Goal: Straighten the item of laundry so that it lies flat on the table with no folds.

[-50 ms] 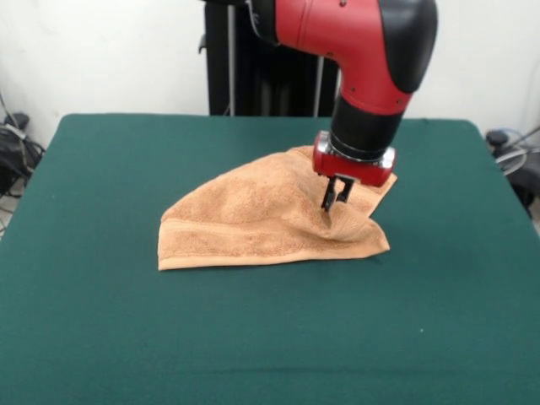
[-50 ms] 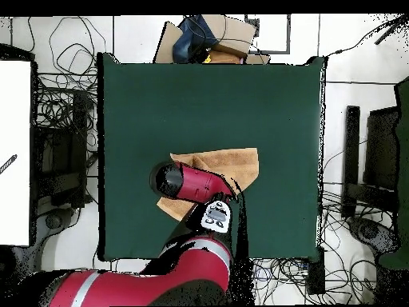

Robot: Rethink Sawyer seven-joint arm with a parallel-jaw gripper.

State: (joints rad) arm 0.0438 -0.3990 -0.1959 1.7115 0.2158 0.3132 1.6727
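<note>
The towel [image 1: 261, 224] is seen lying near the middle of the table [image 1: 101, 337], somewhat toward the far side in the front view; it is not yet flat; a rough triangular outline is shown, with a long hemmed edge along the near side and the cloth doubled over toward the far corner, so that at least one diagonal fold is judged to remain; a raised ridge is drawn up just under the tool. The gripper [image 1: 336, 201] is lowered onto the right part of the cloth in the front view, its two dark fingers set narrowly together with their tips at a pinch of terry; the cloth is judged to be nipped between them, though the contact itself is small and partly shadowed. In the overhead view the tool is hidden beneath the arm [image 2: 192, 184], and only part of the towel is left showing beside it. The task is judged to be at an early or middle stage; the folded-over layer has still to be drawn out and the ridge smoothed. Bare green felt is seen on every side of the towel; the table's edges are well apart from it, so open room for spreading is available in all directions.
</note>
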